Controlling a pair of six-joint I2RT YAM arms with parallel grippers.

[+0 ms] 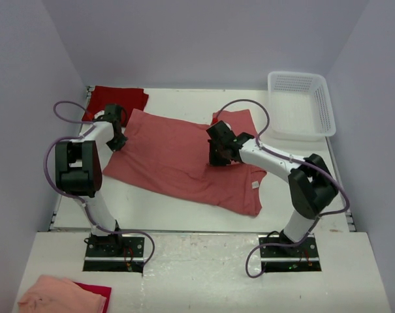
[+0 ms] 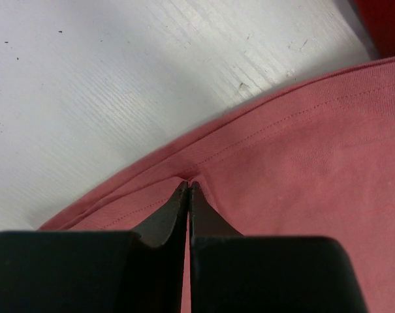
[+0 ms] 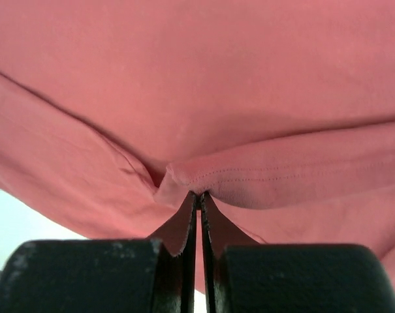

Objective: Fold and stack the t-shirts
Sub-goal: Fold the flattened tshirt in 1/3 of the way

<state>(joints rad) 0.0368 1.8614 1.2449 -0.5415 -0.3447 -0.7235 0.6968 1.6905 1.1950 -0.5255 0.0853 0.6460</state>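
Note:
The salmon t-shirt (image 1: 177, 160) lies spread across the middle of the table, its white neck label (image 1: 255, 185) at the right. My left gripper (image 1: 117, 142) is shut on the shirt's hemmed left edge (image 2: 204, 163), low at the table. My right gripper (image 1: 218, 156) is shut on a stitched fold of the same shirt (image 3: 262, 176) near its far right part, lifting it a little. The crimson t-shirt (image 1: 119, 99) lies folded at the far left corner, behind the left gripper.
A white mesh basket (image 1: 301, 104) stands at the far right. A peach-pink cloth (image 1: 60, 297) over a red piece lies on the near platform at bottom left. Bare white table (image 2: 119, 85) shows left of the shirt's edge.

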